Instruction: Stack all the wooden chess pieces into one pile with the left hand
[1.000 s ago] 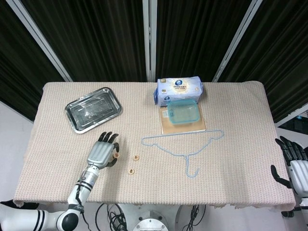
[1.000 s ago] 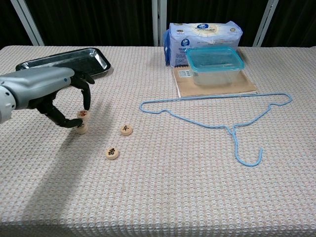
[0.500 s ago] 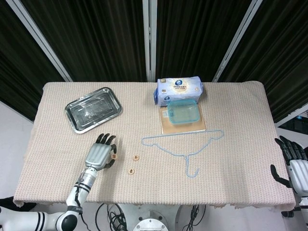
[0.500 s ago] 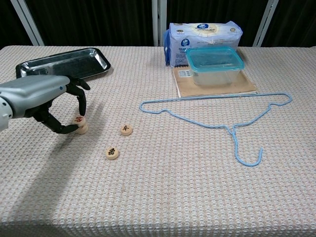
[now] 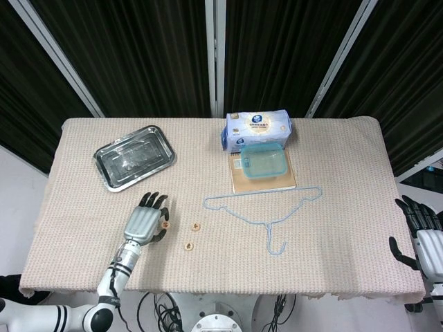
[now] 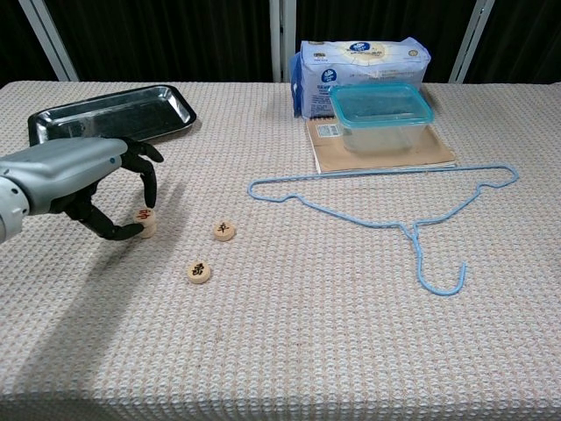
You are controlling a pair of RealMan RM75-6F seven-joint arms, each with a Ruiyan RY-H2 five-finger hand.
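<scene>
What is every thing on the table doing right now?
left hand: pinching the stacked pieces
stacked pieces: on the cloth, held
two loose pieces: flat, apart
tray: empty
blue-lidded box: lid on
hanger: lying flat
tissue pack: sealed
right hand: off the table, holding nothing

From high overhead our head view takes in the whole counter (image 5: 332,228); our lower, nearer chest view shares its surface.

Pale wooden chess pieces (image 6: 200,271), light-blue hanger (image 6: 386,219), beige woven tablecloth (image 6: 307,333), teal-lidded container (image 6: 381,114)
</scene>
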